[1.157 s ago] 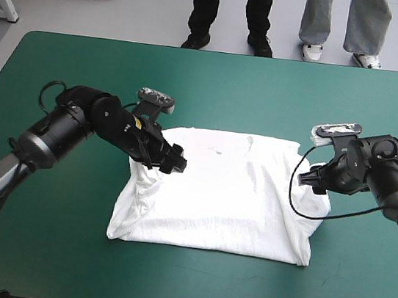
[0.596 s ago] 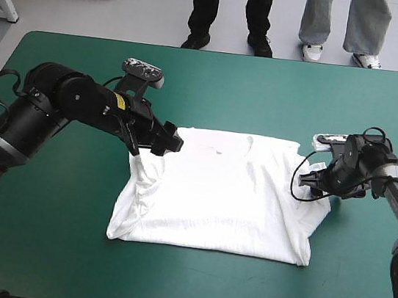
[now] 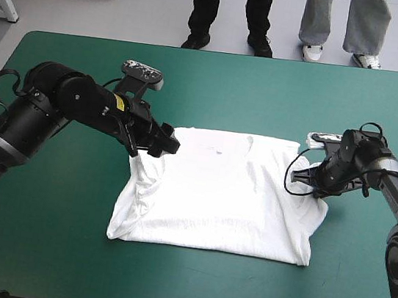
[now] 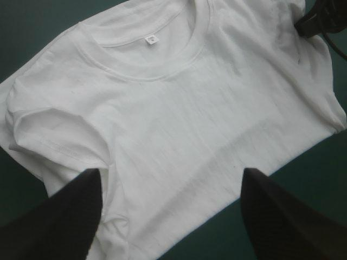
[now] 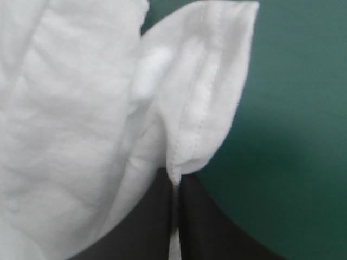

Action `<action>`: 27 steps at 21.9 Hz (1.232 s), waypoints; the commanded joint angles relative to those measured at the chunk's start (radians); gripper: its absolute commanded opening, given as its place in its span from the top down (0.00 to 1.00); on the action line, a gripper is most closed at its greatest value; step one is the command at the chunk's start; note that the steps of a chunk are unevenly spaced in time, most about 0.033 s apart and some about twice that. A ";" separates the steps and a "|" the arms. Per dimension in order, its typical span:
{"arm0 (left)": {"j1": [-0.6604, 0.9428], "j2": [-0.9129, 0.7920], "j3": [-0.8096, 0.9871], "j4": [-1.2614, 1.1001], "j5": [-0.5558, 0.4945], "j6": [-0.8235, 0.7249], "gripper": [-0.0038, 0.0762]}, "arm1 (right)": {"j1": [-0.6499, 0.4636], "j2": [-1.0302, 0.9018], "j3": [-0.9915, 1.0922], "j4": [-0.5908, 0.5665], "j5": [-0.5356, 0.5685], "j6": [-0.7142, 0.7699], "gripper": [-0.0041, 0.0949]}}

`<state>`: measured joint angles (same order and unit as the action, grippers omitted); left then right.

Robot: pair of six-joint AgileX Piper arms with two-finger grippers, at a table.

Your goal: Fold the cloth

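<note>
The white short-sleeved fabric T-shirt (image 3: pixel 222 197) lies spread flat at the middle of the teal-green covered counter (image 3: pixel 216 77). Its round collar (image 4: pixel 146 59) points toward the far edge.

1. Check the right claw (image 3: pixel 313 181). Its two black fin-shaped fingers are pinched all but together on the stitched hem of the near sleeve (image 5: pixel 209 108), which runs straight out from the tips.
2. Check the left claw (image 3: pixel 164 141). Its fingers stand wide apart with nothing between them, above the opposite shoulder. The sleeve on that side (image 4: pixel 59 135) lies rumpled just ahead of one finger.
3. The step in hand appears to be folding the near sleeve inward over the body. Keep the left claw raised and clear while the right claw folds its sleeve in.
4. Take every layer at that sleeve's hem; a single layer is likely to slip.
5. Once the right hold is firm, carry that sleeve inward alone and keep the cloth lightly taut. An uneven pull will probably skew the crease.
6. Keep the black cable at the right wrist from dragging on the fabric.

No container appears on the counter, so nothing here is held inside another thing.
</note>
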<state>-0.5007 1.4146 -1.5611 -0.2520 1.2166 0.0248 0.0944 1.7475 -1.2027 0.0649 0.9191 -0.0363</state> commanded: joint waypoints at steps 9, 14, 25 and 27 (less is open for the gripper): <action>-0.008 -0.034 -0.032 -0.015 0.018 -0.002 0.32 | 0.226 -0.149 -0.058 0.170 0.009 -0.141 0.98; -0.008 -0.034 -0.032 -0.015 0.030 -0.002 0.32 | 0.335 -0.024 -0.058 0.107 -0.051 -0.134 0.97; -0.008 -0.039 -0.032 0.104 0.072 -0.025 0.32 | 0.339 -0.130 -0.222 0.007 0.161 -0.095 0.44; -0.008 -0.051 -0.032 0.141 0.072 -0.040 0.32 | 0.339 -0.188 -0.257 -0.065 0.164 -0.051 0.44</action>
<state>-0.5007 1.4138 -1.5630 -0.1400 1.2530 0.0094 0.4352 1.6754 -1.3895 0.0732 1.0739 -0.1330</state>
